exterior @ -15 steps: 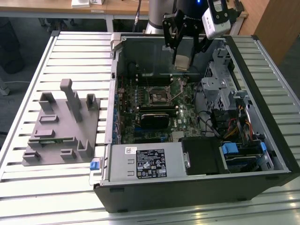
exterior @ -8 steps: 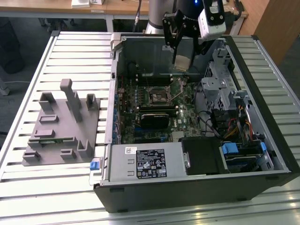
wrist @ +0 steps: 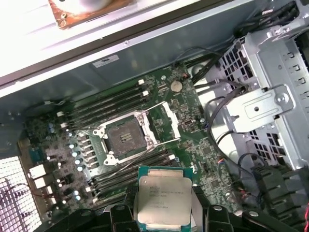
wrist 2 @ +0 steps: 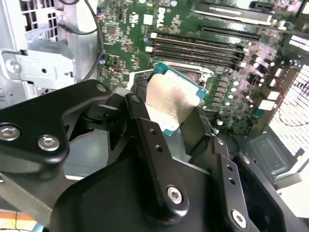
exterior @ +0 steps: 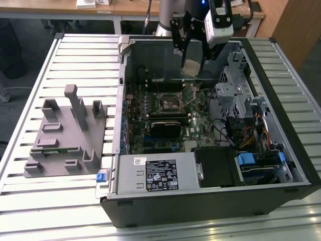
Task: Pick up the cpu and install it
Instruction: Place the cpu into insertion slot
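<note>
The cpu [exterior: 192, 68], a thin square chip with a silver metal top, hangs tilted in the air over the back of the open computer case [exterior: 281, 100]. My gripper [exterior: 192, 64] is shut on it, one black finger on each side edge. The second wrist view shows the cpu [wrist 2: 171, 99] pinched between the two fingers [wrist 2: 140, 125] of the gripper [wrist 2: 169, 121]. In the first wrist view the cpu [wrist: 161, 195] sits in the gripper [wrist: 164, 215], off to one side of the motherboard socket [wrist: 123, 137]. That socket [exterior: 168, 103] lies open and bare, below the chip in the exterior view.
A grey moulded fixture [exterior: 65, 130] lies on the slatted table at the exterior view's left. Inside the case, a metal drive cage [exterior: 235, 85] with cables stands on the exterior view's right of the socket, and a power supply [exterior: 160, 173] fills the front. Memory slots [wrist: 130, 166] flank the socket.
</note>
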`<state>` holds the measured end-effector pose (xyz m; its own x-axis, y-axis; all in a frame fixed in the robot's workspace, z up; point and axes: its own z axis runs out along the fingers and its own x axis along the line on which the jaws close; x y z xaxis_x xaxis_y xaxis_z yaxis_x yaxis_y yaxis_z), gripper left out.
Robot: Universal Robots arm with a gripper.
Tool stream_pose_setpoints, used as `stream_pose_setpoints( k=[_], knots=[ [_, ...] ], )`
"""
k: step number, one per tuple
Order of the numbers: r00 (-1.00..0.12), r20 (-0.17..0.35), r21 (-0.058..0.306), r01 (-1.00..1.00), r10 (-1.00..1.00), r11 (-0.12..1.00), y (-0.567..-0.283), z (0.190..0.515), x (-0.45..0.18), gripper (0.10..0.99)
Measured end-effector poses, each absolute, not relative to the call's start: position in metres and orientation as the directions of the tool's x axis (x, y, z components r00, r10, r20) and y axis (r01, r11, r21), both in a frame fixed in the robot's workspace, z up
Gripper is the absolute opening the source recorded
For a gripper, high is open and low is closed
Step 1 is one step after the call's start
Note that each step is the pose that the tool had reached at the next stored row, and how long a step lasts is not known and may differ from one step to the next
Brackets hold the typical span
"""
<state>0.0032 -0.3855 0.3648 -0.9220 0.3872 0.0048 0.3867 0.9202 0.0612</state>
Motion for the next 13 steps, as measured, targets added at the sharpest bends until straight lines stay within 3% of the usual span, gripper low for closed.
stream_pose_setpoints(
  k=[13],
  knots=[
    [-0.831,0.005,0.061,0.556,0.557,0.829,-0.385,0.3592,-0.0025,0.533]
  ],
)
